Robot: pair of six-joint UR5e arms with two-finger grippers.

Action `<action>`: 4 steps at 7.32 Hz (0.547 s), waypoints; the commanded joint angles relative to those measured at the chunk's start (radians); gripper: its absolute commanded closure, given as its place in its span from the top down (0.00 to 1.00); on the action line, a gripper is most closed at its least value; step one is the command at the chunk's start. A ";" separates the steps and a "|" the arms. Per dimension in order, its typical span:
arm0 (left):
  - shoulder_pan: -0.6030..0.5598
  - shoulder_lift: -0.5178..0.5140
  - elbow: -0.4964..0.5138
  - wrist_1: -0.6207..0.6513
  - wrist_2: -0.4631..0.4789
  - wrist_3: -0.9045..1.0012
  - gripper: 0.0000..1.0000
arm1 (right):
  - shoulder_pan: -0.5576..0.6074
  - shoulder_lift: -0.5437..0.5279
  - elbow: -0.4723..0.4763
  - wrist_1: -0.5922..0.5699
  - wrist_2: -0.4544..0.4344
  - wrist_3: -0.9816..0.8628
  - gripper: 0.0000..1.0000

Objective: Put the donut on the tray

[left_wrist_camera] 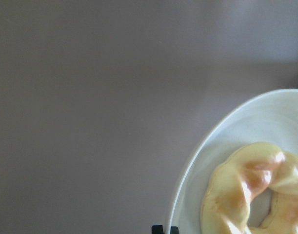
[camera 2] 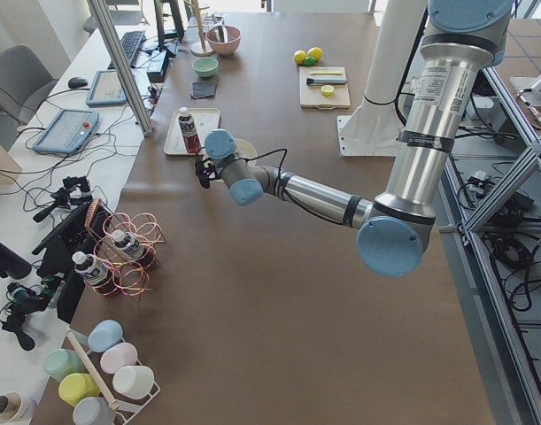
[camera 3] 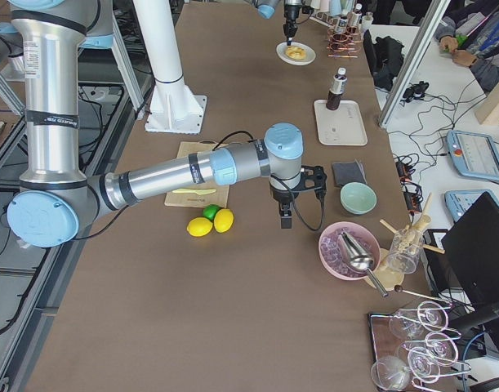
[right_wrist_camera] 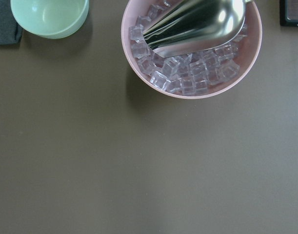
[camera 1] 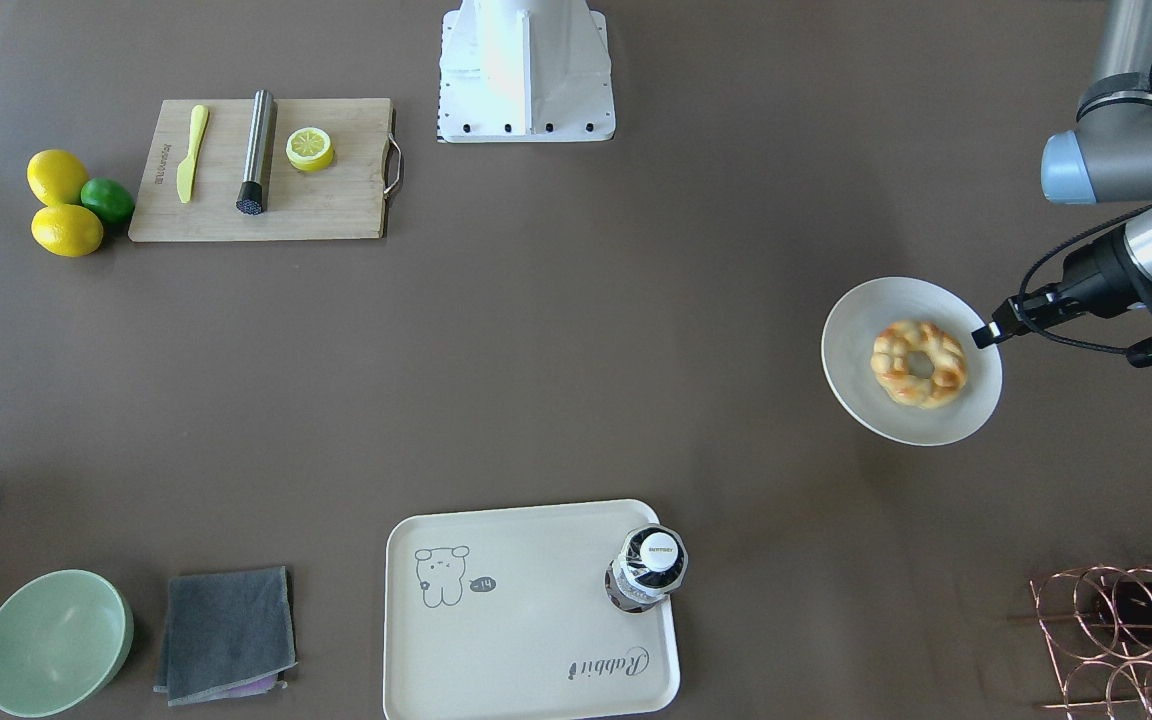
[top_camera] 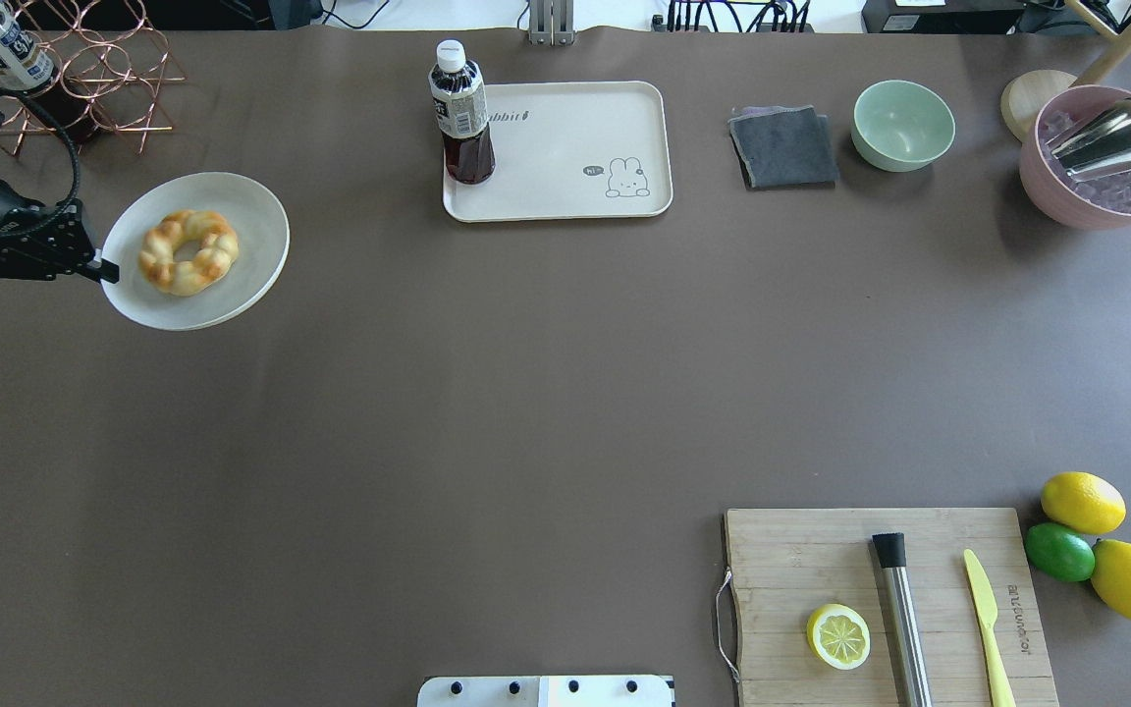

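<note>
Your left claw (camera 1: 984, 335) is at the right of the front view. Its fingers are set narrow, with the tips at the right rim of the plate (camera 1: 856, 345). They pinch that rim. The donut (camera 1: 888, 362) lies in the plate's middle, clear of the claw. The tray (camera 1: 526, 640) is at bottom centre, well apart, with 1 bottle (camera 1: 648, 565) standing in its upper right corner. As I judge it, you should keep the fingers shut on the rim and carry the donut over on its plate. Then set it down on the tray's left half, away from the bottle.

Overhead, the claw is at the left edge and the donut just beside it. The ring is twisted, bumpy, golden-brown and glossy. It is probably soft. The tray looks like smooth plastic with a raised lip.

From the left side, the arm hides most of the plate.

From the right side, your right claw (camera 3: 286, 219) hangs mid-frame over the table (camera 3: 233, 310). I can't tell if it is wide or narrow.

In the left wrist view, 2 black tips sit close together at the bottom edge, on the pale, smooth rim. The glaze shines at lower right.

The right wrist view shows no fingers.
</note>
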 commanded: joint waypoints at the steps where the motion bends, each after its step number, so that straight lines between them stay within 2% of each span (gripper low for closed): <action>1: 0.106 -0.063 -0.078 0.002 0.078 -0.219 0.00 | -0.055 0.009 0.011 0.054 -0.005 0.014 1.00; 2: 0.152 -0.072 -0.113 0.002 0.121 -0.286 0.00 | -0.088 0.038 0.011 0.060 -0.007 0.017 1.00; 3: 0.186 -0.101 -0.147 0.044 0.142 -0.313 0.00 | -0.137 0.082 0.008 0.060 -0.011 0.098 1.00; 4: 0.227 -0.154 -0.205 0.165 0.200 -0.316 0.00 | -0.191 0.137 0.007 0.060 -0.025 0.187 1.00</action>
